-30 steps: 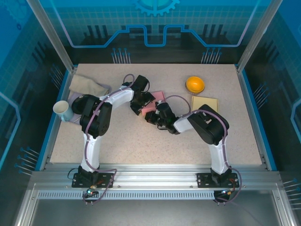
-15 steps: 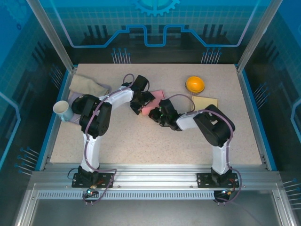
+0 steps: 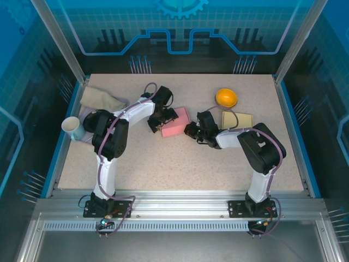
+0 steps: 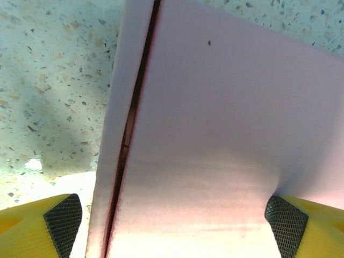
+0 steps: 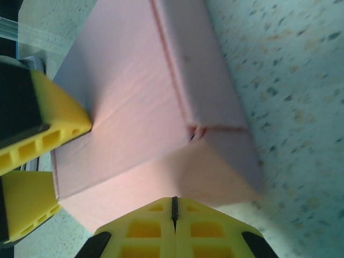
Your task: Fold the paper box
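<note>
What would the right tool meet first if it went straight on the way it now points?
The pink paper box. The shut right tool points at the box's near end wall, which lies directly ahead of the fingertips. Whether they already touch it or a small gap remains is hard to tell.

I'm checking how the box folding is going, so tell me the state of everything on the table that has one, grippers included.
pink paper box: folded closed, flaps shut along a seam, lying flat.
left gripper: open, jaws straddling the box.
right gripper: shut, holding nothing, close beside the box.
cloth: crumpled.
paper cup: looks upright.
</note>
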{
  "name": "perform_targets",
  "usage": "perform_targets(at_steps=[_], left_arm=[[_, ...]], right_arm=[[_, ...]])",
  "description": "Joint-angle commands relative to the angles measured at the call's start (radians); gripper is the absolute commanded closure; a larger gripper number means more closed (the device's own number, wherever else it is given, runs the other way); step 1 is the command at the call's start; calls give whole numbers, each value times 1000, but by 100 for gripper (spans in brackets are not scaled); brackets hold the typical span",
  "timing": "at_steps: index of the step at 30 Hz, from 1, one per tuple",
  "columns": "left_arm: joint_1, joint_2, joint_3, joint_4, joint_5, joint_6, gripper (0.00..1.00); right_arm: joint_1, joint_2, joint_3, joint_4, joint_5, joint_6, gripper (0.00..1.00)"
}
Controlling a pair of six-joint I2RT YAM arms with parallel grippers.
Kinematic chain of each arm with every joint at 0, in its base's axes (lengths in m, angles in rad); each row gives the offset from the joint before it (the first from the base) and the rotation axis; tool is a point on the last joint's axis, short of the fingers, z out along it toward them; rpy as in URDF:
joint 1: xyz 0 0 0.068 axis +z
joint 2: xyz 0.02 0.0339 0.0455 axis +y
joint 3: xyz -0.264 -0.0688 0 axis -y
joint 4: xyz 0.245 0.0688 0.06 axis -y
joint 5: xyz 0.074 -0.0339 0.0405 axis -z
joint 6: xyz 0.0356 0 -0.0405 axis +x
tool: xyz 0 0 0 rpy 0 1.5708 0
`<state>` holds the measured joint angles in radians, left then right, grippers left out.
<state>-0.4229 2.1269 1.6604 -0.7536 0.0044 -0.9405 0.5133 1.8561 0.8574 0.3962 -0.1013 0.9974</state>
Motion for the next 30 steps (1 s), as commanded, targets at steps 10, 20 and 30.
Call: perform_targets(at_steps=[10,20,30], left_arm=[[21,-90,157,-57,66,312,5],[195,172,503,-130,184,556,10],[220,358,624,27,379,651,15]], right_arm=[[-64,73,69,-43,-40,-92,98],[-81,109,124,-84,-78,-119,97],[-93,122,168,-153,-96,-151,97]])
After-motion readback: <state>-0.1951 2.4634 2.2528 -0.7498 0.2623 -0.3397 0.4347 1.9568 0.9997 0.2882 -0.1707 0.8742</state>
